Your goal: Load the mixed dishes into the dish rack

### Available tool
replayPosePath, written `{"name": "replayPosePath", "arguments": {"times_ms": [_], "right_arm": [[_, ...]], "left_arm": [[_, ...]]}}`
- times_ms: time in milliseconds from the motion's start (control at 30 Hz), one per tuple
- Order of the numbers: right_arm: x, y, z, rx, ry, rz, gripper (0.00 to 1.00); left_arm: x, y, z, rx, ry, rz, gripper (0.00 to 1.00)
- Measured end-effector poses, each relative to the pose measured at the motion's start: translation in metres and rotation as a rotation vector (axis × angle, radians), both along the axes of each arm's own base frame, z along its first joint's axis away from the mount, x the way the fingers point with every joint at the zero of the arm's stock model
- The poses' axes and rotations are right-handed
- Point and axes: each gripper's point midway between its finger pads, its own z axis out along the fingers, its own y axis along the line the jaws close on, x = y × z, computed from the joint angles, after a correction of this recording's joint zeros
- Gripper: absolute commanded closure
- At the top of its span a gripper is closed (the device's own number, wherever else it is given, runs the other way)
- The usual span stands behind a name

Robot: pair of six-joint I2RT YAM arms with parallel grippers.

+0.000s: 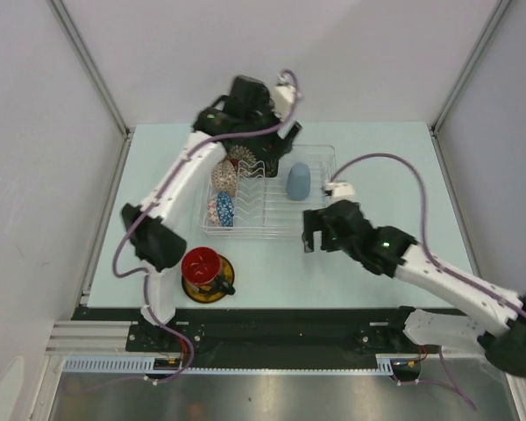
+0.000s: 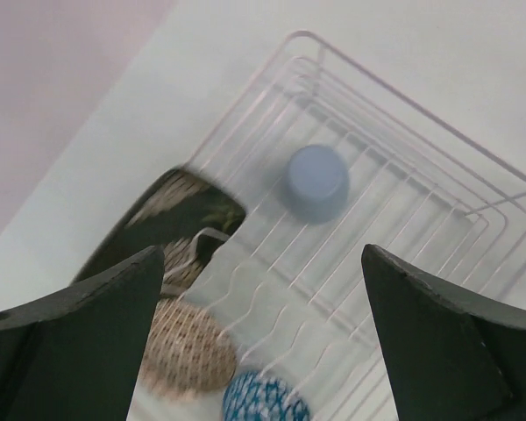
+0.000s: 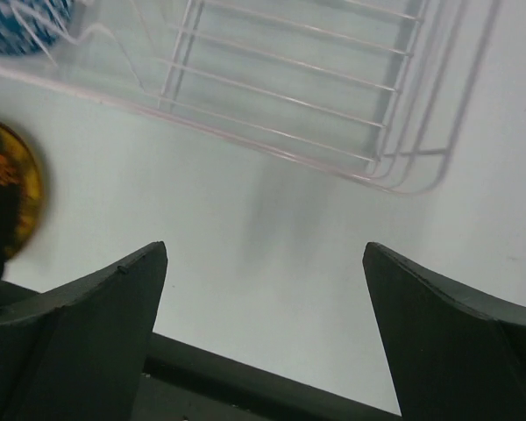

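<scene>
The white wire dish rack (image 1: 317,207) stands mid-table. Along its left side stand a black square floral plate (image 1: 242,157), a beige netted bowl (image 1: 224,177) and a small blue patterned bowl (image 1: 224,210). My left gripper (image 1: 265,165) hangs open over the rack's far left; its wrist view shows the plate (image 2: 180,215), the netted bowl (image 2: 184,346) and the blue bowl (image 2: 263,399) below. A red mug (image 1: 201,265) sits on the yellow dark-rimmed saucer (image 1: 219,282) in front of the rack's left corner. My right gripper (image 1: 312,237) is open and empty just in front of the rack's near edge (image 3: 333,162).
A plain pale blue cup (image 1: 298,181) stands upside down in the right half of the rack, also in the left wrist view (image 2: 316,181). The saucer's edge (image 3: 9,197) shows at the left of the right wrist view. A black rail (image 1: 272,316) runs along the table's near edge.
</scene>
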Motion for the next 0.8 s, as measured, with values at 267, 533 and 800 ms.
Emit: {"name": "replayPosePath", "arguments": {"times_ms": [267,533,800], "right_arm": [[0.01,0.118,-0.011,-0.455,-0.116,0.183,0.0],[0.0,0.211,-0.01,-0.478,-0.121,0.402,0.12],[-0.014,0.278,0.018,-0.308,-0.086,0.594,0.3]], "left_arm": [[-0.053,0.188,0.087,-0.119,-0.099,0.298,0.0],[-0.132,0.276,0.008,-0.137,0.05,0.473,0.0],[-0.141,0.295,-0.045,-0.172,0.187,0.526,0.0]]}}
